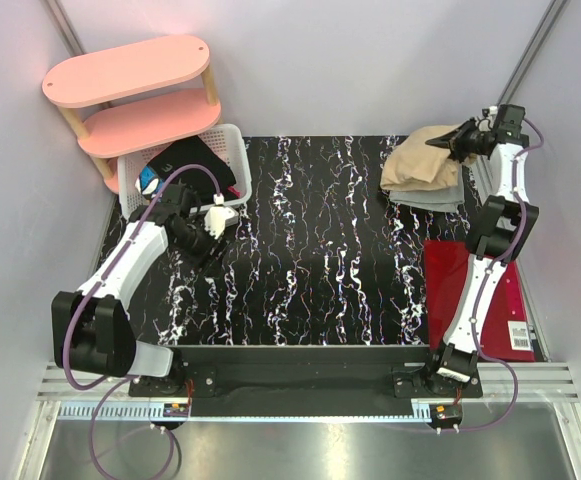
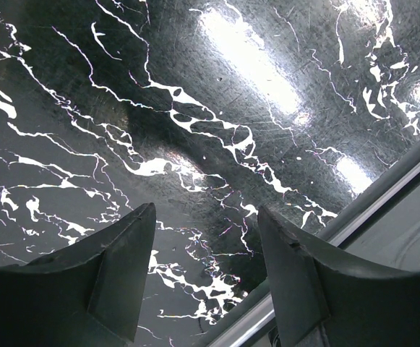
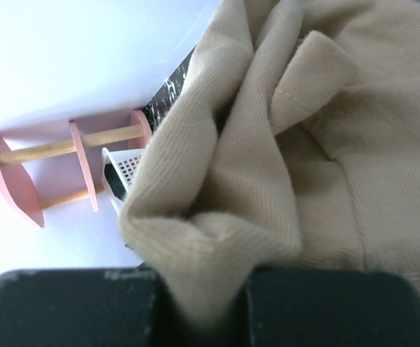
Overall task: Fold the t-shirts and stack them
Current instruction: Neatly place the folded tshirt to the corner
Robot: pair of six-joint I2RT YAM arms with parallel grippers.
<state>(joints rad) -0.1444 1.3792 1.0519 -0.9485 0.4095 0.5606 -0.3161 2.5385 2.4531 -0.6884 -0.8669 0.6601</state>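
The tan-beige t-shirt [image 1: 417,162] lies bunched at the table's far right corner, on top of a folded light grey t-shirt [image 1: 440,197]. My right gripper [image 1: 448,142] reaches over that pile and is shut on a fold of the tan shirt [image 3: 217,217], which fills the right wrist view between the dark fingers [image 3: 318,303]. My left gripper [image 1: 218,221] hovers low over the black marbled table [image 1: 310,250] near the white basket, open with nothing between its fingers [image 2: 123,267].
A white basket [image 1: 232,148] holding dark cloth stands at the far left beside a pink two-tier shelf [image 1: 130,90]. A flat red folder [image 1: 448,290] lies at the right under my right arm. Walls close in on both sides.
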